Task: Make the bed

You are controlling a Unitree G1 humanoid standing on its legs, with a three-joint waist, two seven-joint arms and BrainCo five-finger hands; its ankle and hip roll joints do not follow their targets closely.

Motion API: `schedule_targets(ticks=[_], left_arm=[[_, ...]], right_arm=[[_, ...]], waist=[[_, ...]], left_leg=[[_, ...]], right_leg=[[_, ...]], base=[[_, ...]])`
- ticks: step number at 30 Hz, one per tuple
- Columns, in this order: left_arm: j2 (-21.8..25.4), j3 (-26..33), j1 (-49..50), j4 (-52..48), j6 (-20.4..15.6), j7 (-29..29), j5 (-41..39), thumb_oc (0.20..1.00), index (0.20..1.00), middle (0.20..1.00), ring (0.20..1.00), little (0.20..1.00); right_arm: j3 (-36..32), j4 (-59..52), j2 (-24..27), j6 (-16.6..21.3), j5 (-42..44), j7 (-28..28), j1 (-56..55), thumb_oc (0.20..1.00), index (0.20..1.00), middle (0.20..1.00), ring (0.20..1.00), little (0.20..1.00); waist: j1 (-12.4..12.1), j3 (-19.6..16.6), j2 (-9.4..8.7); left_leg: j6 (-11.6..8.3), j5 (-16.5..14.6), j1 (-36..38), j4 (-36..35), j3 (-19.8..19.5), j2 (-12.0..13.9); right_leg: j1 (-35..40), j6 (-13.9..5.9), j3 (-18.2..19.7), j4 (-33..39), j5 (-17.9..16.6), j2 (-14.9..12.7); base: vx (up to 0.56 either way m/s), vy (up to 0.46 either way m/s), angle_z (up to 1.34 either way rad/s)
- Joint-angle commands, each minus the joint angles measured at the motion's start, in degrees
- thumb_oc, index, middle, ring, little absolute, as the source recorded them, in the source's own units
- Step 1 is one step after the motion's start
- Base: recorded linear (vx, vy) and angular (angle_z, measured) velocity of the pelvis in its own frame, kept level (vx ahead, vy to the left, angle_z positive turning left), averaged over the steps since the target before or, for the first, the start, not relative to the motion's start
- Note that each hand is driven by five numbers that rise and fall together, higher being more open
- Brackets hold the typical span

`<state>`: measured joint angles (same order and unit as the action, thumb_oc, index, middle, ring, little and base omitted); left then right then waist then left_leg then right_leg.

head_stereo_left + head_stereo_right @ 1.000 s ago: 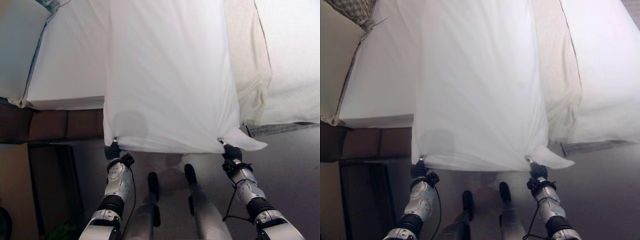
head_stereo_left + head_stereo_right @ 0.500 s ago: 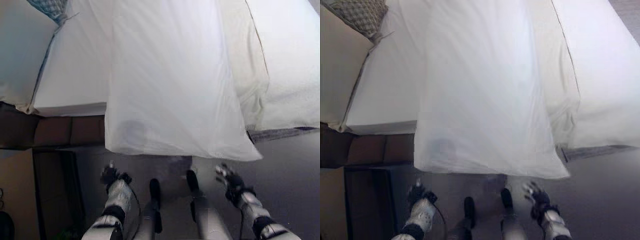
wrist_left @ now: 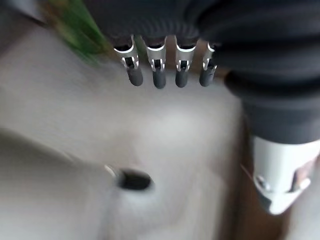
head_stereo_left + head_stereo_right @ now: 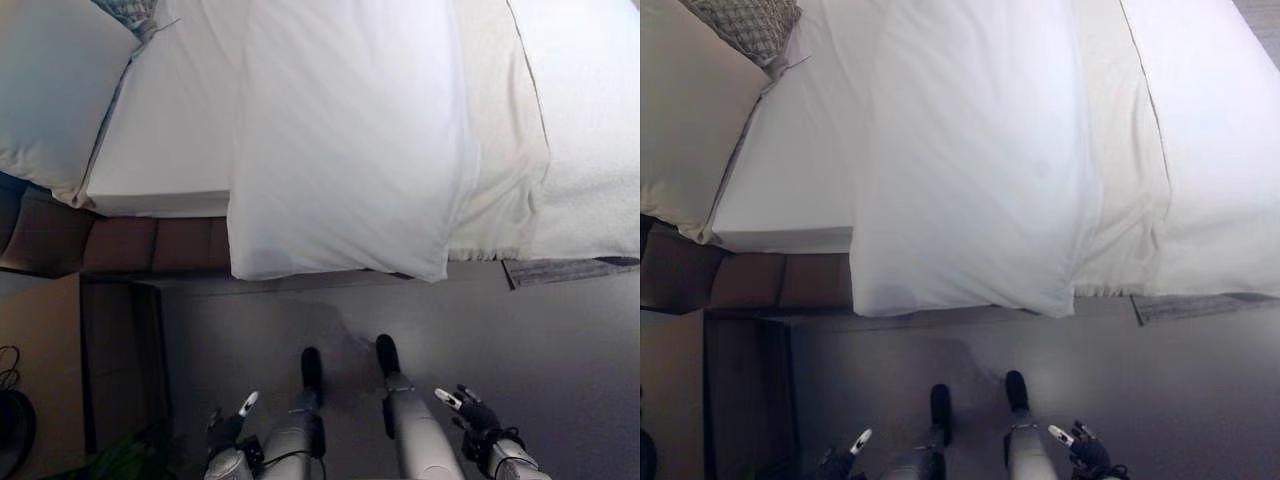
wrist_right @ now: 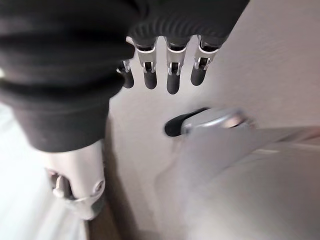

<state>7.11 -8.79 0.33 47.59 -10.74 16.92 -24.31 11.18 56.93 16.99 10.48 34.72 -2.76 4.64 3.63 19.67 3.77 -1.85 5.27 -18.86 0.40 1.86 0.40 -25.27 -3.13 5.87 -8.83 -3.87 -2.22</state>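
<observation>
A large white sheet [image 4: 350, 140] lies flat across the bed, its near end hanging a little past the mattress edge [image 4: 165, 200]. Nothing holds it. My left hand [image 4: 228, 428] is low over the grey floor, well below the sheet's left corner. Its fingers [image 3: 157, 72] are straight and empty in the left wrist view. Under the sheet's right corner, my right hand [image 4: 476, 414] hangs just as low. The right wrist view shows its fingers [image 5: 170, 75] straight, with nothing in them.
A cream blanket band [image 4: 500, 130] and a white duvet [image 4: 590, 120] cover the bed to the right. A white pillow [image 4: 50, 90] and a patterned cushion [image 4: 745, 25] sit at the left. Below the mattress runs the brown bed frame [image 4: 120, 245]. A wooden stand [image 4: 40, 380] is at lower left.
Both hands have let go of the sheet's near corners and dropped toward the floor. The sheet has settled flat on the bed. The camera has shifted.
</observation>
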Motion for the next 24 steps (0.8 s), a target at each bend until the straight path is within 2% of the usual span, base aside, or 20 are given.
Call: schedule_targets(ticks=[1, 3, 6, 7, 9, 10, 11, 12, 15, 16, 17, 18, 21, 22, 23, 24], left_arm=[[6.72, -3.76, 0.62, -6.32, -5.67, -11.19, 2.51, 1.0, 1.0, 1.0, 1.0, 1.0], [8.73, -5.85, -0.22, -10.22, -6.62, -16.49, -0.8, 1.0, 1.0, 1.0, 1.0, 1.0], [10.82, -7.53, -2.02, -12.53, -7.59, -19.14, -1.51, 1.0, 1.0, 1.0, 1.0, 1.0], [12.07, -9.33, -4.67, -13.68, -7.5, -23.42, -4.91, 1.0, 1.0, 1.0, 1.0, 1.0], [12.88, -10.49, -5.78, -15.07, -8.01, -24.38, -4.65, 1.0, 1.0, 1.0, 1.0, 1.0], [14.23, -13.09, -9.45, -17.51, -8.2, -27.4, -5.48, 1.0, 1.0, 1.0, 1.0, 1.0], [14.23, -13.09, -9.47, -17.51, -8.19, -27.41, -5.49, 1.0, 1.0, 1.0, 1.0, 1.0], [13.46, -15.21, -15.64, -17.75, -8.48, -27.82, -6.57, 1.0, 1.0, 1.0, 1.0, 1.0], [13.76, -16.05, -18.59, -18.84, -8.57, -27.62, -6.29, 1.0, 1.0, 1.0, 1.0, 1.0], [12.98, -18.21, -26.94, -17.7, -8.89, -25.04, -5.25, 1.0, 1.0, 1.0, 1.0, 1.0], [12.97, -18.2, -26.97, -17.68, -8.9, -25.04, -5.25, 1.0, 1.0, 1.0, 1.0, 1.0], [12.34, -19.54, -31.78, -16.95, -9.0, -23.21, -4.58, 1.0, 1.0, 1.0, 1.0, 1.0], [12.34, -19.54, -31.8, -16.94, -9.01, -23.21, -4.58, 1.0, 1.0, 1.0, 1.0, 1.0], [12.54, -19.86, -34.59, -16.45, -8.95, -22.47, -4.49, 1.0, 1.0, 1.0, 1.0, 1.0], [12.41, -21.06, -41.21, -14.09, -9.28, -20.35, -3.88, 1.0, 1.0, 1.0, 1.0, 1.0], [12.41, -21.06, -41.21, -14.09, -9.28, -20.35, -3.88, 1.0, 1.0, 1.0, 1.0, 1.0]], right_arm=[[0.17, -9.59, 1.75, 5.47, -1.89, 1.22, -1.63, 1.0, 1.0, 1.0, 1.0, 1.0], [1.08, -15.19, 3.15, 6.46, -2.18, 0.76, -1.29, 1.0, 1.0, 1.0, 1.0, 1.0], [2.17, -20.07, 4.68, 6.96, -2.47, -0.49, -1.01, 1.0, 1.0, 1.0, 1.0, 1.0], [4.06, -23.79, 6.89, 7.14, -2.54, -2.51, 0.68, 1.0, 1.0, 1.0, 1.0, 1.0], [4.95, -25.74, 7.79, 7.23, -2.5, -3.8, 1.13, 1.0, 1.0, 1.0, 1.0, 1.0], [7.49, -27.89, 10.13, 6.97, -1.48, -7.31, 4.09, 1.0, 1.0, 1.0, 1.0, 1.0], [7.49, -27.87, 10.14, 6.97, -1.47, -7.32, 4.11, 1.0, 1.0, 1.0, 1.0, 1.0], [11.16, -27.59, 10.71, 6.08, 0.3, -10.13, 10.09, 1.0, 1.0, 1.0, 1.0, 1.0], [12.88, -28.87, 11.18, 5.54, 0.57, -11.06, 12.88, 1.0, 1.0, 1.0, 1.0, 1.0], [16.51, -27.36, 10.04, 4.25, 1.69, -11.86, 20.7, 1.0, 1.0, 1.0, 1.0, 1.0], [16.51, -27.34, 10.04, 4.26, 1.7, -11.87, 20.75, 1.0, 1.0, 1.0, 1.0, 1.0], [18.12, -26.52, 9.38, 3.65, 2.74, -11.43, 25.29, 1.0, 1.0, 1.0, 1.0, 1.0], [18.12, -26.51, 9.38, 3.65, 2.75, -11.44, 25.31, 1.0, 1.0, 1.0, 1.0, 1.0], [18.76, -26.51, 9.2, 3.22, 3.5, -11.58, 27.59, 1.0, 1.0, 1.0, 1.0, 1.0], [20.21, -24.66, 8.65, 2.53, 5.06, -10.84, 34.34, 1.0, 1.0, 1.0, 1.0, 1.0], [20.21, -24.66, 8.65, 2.53, 5.06, -10.84, 34.34, 1.0, 1.0, 1.0, 1.0, 1.0]], waist=[[0.12, -1.51, -2.03], [0.32, -1.91, -2.16], [0.7, -2.38, -2.42], [0.91, -2.82, -2.72], [1.0, -3.0, -2.86], [1.07, -3.38, -3.06], [1.07, -3.34, -3.06], [1.12, -3.04, -3.29], [1.03, -2.55, -3.43], [0.72, -0.43, -3.74], [0.73, -0.43, -3.73], [0.74, 0.89, -3.84], [0.75, 0.87, -3.83], [0.8, 1.41, -3.87], [1.21, 2.75, -3.99], [1.22, 2.73, -3.98]], left_leg=[[-0.67, -2.36, -2.47, 4.04, -0.82, -2.25], [-0.67, -2.28, -2.43, 3.71, -0.86, -2.17], [-0.79, -2.33, -2.51, 3.68, -0.78, -2.08], [-0.9, -2.31, -2.72, 3.65, -0.66, -1.97], [-0.94, -2.33, -2.79, 3.59, -0.63, -1.9], [-1.02, -2.32, -3.12, 3.54, -0.55, -1.85], [-1.02, -2.34, -3.1, 3.55, -0.55, -1.85], [-1.0, -2.56, -4.04, 4.33, -0.59, -2.01], [-0.86, -2.89, -5.13, 5.42, -0.61, -2.17], [-0.57, -3.74, -8.1, 9.13, -0.34, -2.46], [-0.57, -3.78, -8.17, 9.22, -0.34, -2.46], [-0.72, -4.18, -10.37, 11.46, -0.38, -2.53], [-0.72, -4.2, -10.44, 11.52, -0.39, -2.53], [-0.71, -4.64, -12.17, 13.3, -0.51, -2.56], [-0.94, -5.55, -16.94, 17.8, -0.59, -2.61], [-0.94, -5.55, -16.99, 17.82, -0.6, -2.61]], right_leg=[[2.62, -5.51, 1.57, 5.18, -1.65, -3.27], [2.35, -5.55, 1.8, 5.16, -1.62, -3.18], [2.08, -5.53, 1.94, 5.06, -1.54, -3.07], [1.71, -5.53, 2.14, 4.98, -1.46, -2.9], [1.48, -5.53, 2.19, 4.88, -1.39, -2.85], [0.72, -5.46, 2.36, 4.47, -1.24, -2.63], [0.74, -5.46, 2.36, 4.45, -1.22, -2.63], [-0.51, -5.35, 2.64, 3.6, -1.08, -2.33], [-1.8, -5.28, 2.76, 2.58, -0.89, -2.0], [-4.76, -5.06, 2.69, -0.92, -0.19, -1.15], [-4.83, -5.06, 2.69, -0.98, -0.16, -1.14], [-7.0, -4.8, 2.34, -3.24, 0.55, -0.84], [-7.06, -4.8, 2.33, -3.28, 0.57, -0.84], [-8.93, -4.6, 1.97, -5.3, 1.15, -0.69], [-13.8, -4.18, 1.6, -10.22, 2.22, -0.26], [-13.83, -4.18, 1.6, -10.24, 2.22, -0.26]], base=[[0.01, -0.01, 0.08], [0.01, -0.005, 0.03], [0.0, 0.0, 0.0], [0.0, 0.0, 0.0], [0.0, 0.0, 0.0], [0.0, 0.0, 0.0], [-0.03, -0.021, -0.02], [-0.03, -0.011, -0.02], [-0.08, -0.009, -0.04], [-0.1, -0.017, -0.01], [-0.15, -0.038, -0.06], [-0.06, -0.021, -0.07], [-0.02, -0.007, -0.01], [-0.11, -0.064, -0.01], [-0.11, -0.064, 0.01], [-0.12, -0.073, 0.16]])
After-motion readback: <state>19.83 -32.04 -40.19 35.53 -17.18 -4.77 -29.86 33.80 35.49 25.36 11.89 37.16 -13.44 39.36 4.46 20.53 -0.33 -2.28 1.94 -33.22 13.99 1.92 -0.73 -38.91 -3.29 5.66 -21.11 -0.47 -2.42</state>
